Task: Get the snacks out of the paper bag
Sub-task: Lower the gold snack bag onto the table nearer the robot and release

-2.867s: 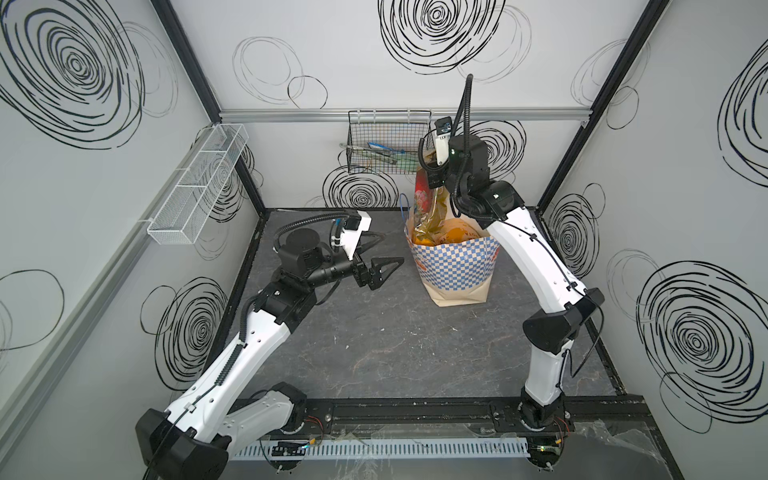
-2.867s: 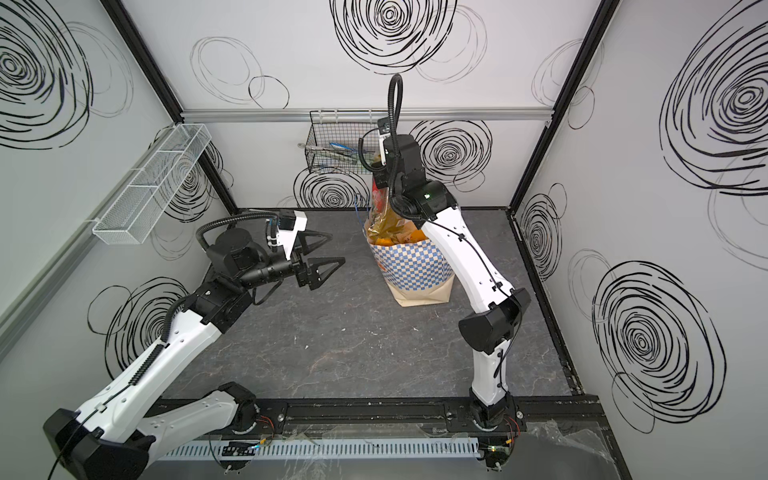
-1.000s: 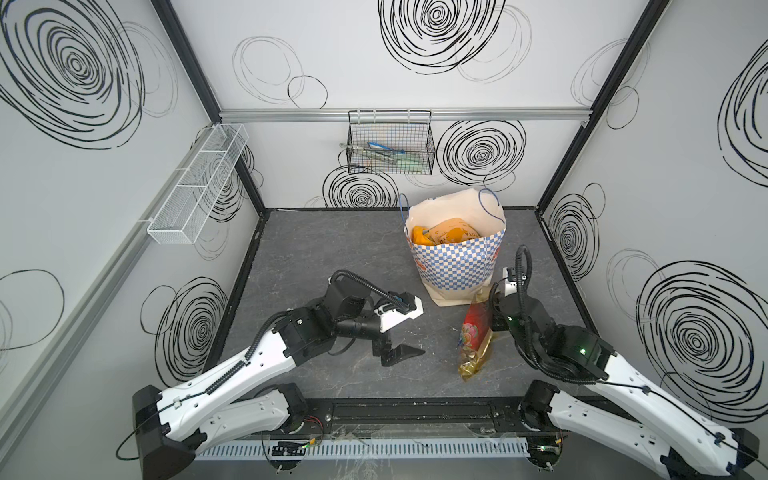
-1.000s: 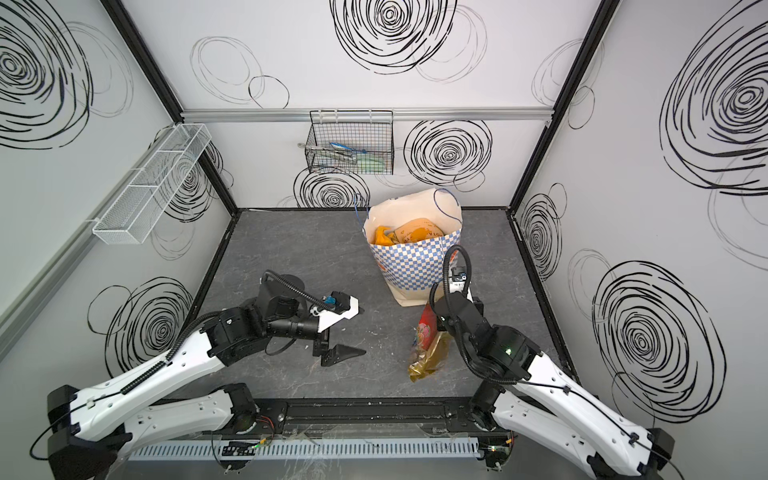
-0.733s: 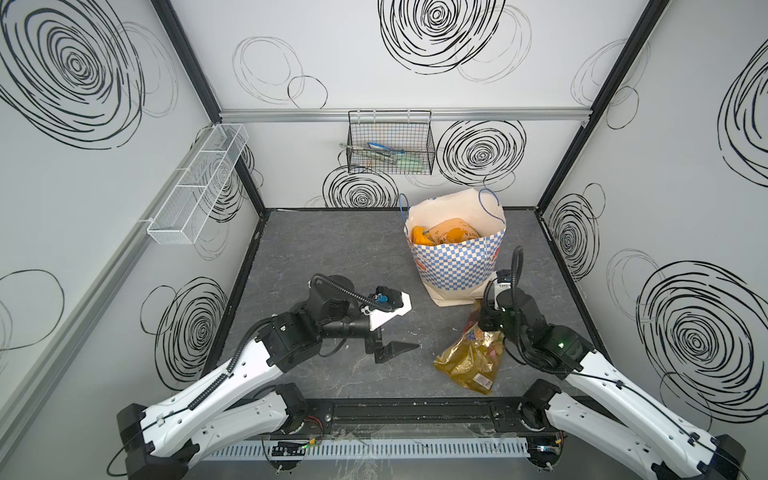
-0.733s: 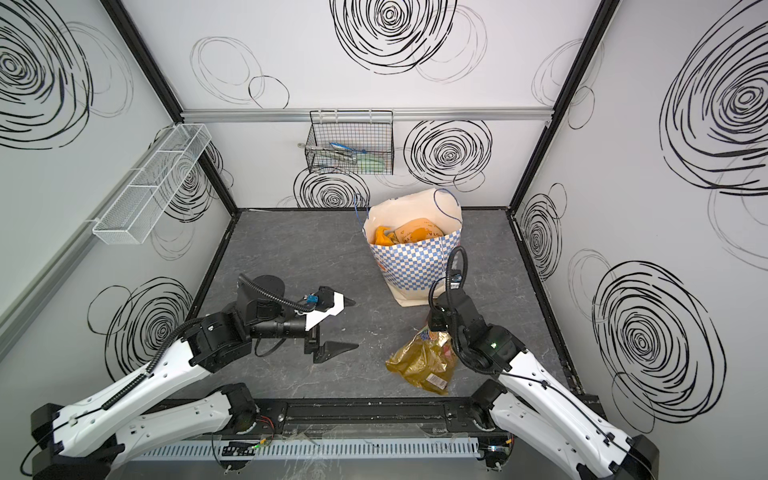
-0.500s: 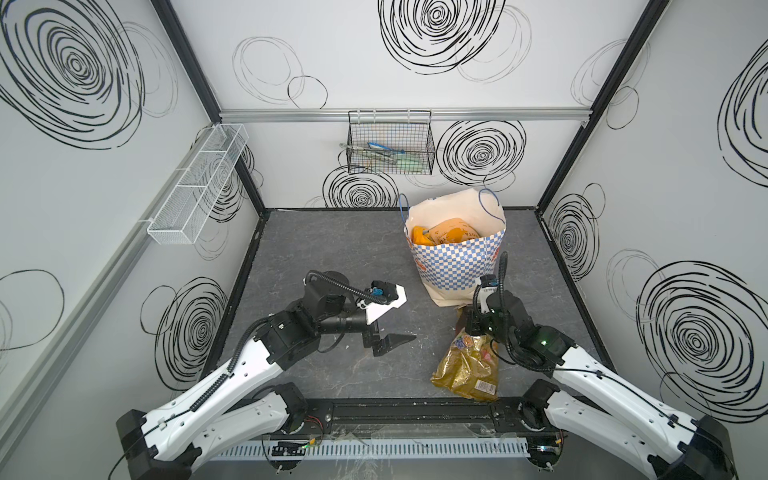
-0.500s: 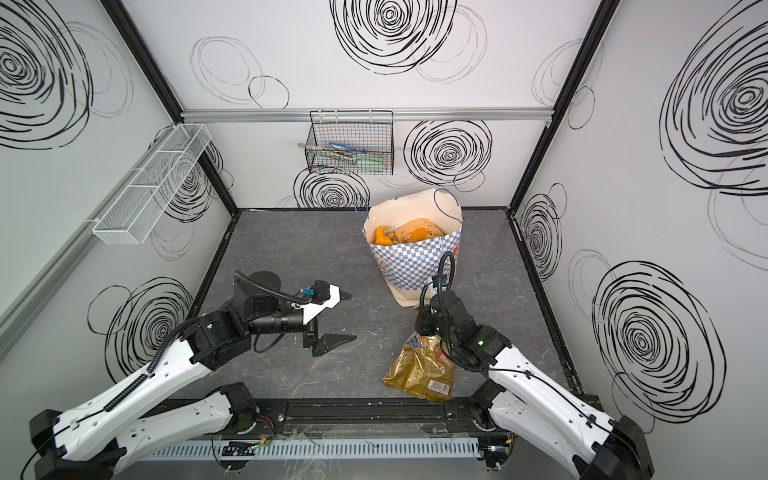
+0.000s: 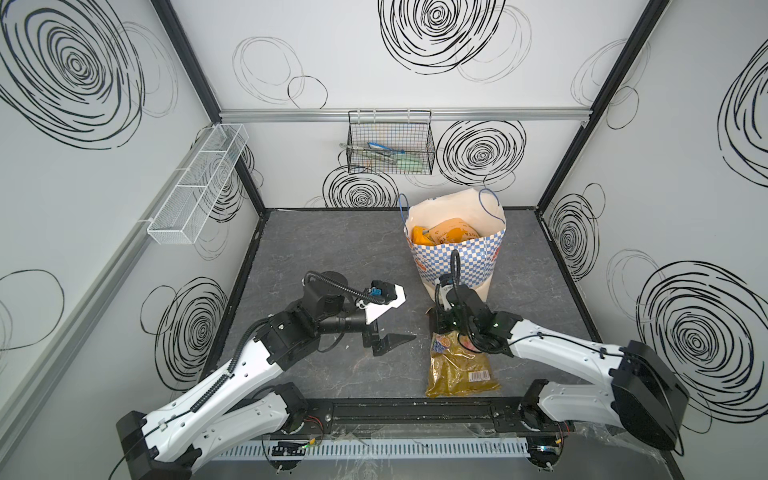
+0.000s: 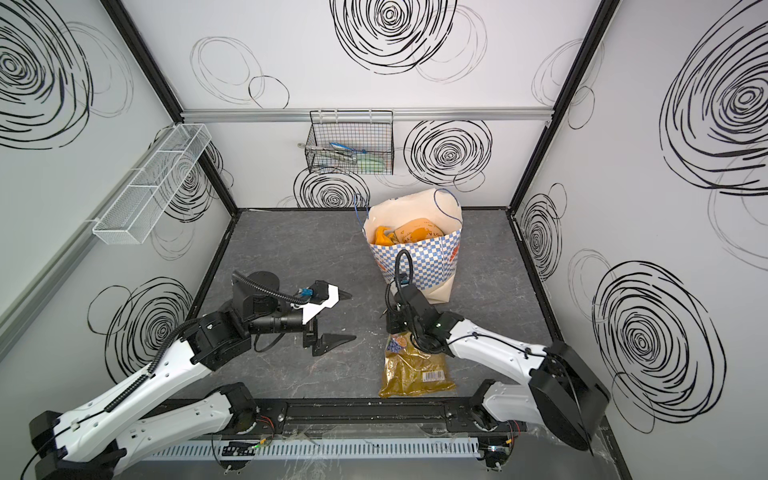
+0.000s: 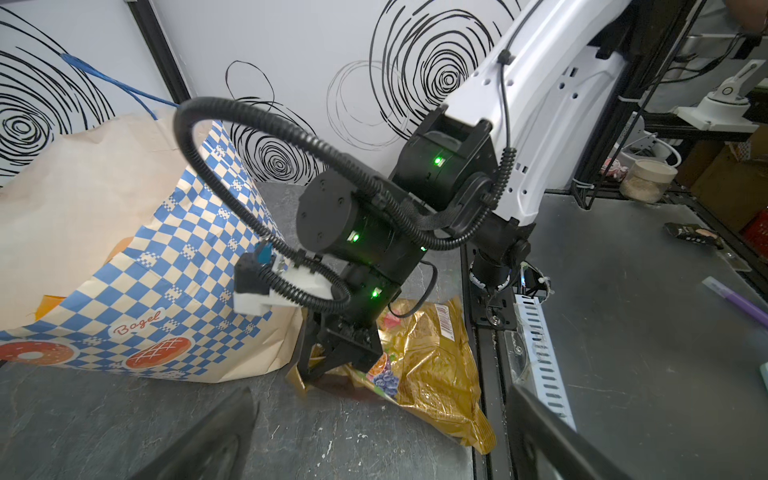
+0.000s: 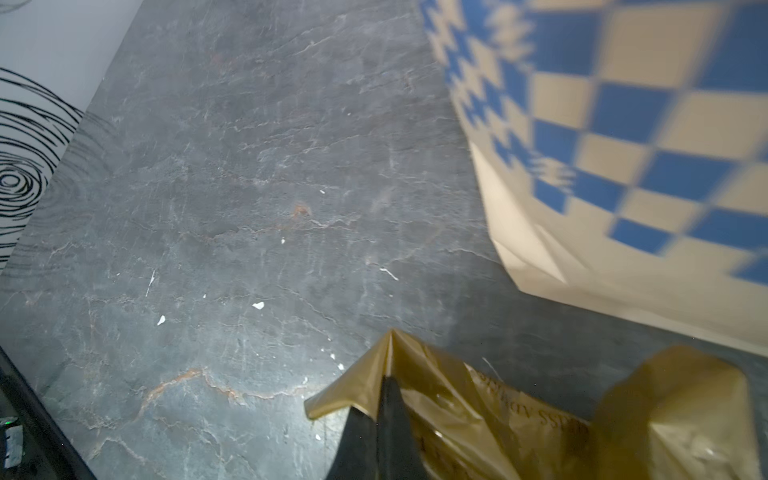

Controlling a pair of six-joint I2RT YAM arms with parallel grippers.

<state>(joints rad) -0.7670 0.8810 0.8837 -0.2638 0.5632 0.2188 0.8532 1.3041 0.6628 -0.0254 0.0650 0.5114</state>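
The paper bag (image 9: 457, 257) (image 10: 415, 262) stands upright at the back right, cream with a blue checkered band. Inside it show snacks: an orange packet (image 9: 419, 240) and a tan-orange bag (image 9: 453, 232). A large gold packet (image 9: 461, 368) (image 10: 417, 370) (image 11: 432, 374) lies flat on the table in front of the bag. My right gripper (image 9: 442, 328) (image 10: 395, 328) (image 12: 388, 382) is shut on that packet's far edge. My left gripper (image 10: 351, 316) (image 11: 374, 449) hangs open and empty left of the packet.
A black wire basket (image 9: 390, 143) with tools hangs on the back wall. A white mesh shelf (image 9: 195, 187) runs along the left wall. The black front rail (image 9: 395, 411) lies just beyond the gold packet's near end.
The right gripper carried the gold packet from above the bag down to the table, where it now lies flat. In the last half second the gripper shifted slightly left. The left arm swung to the front.
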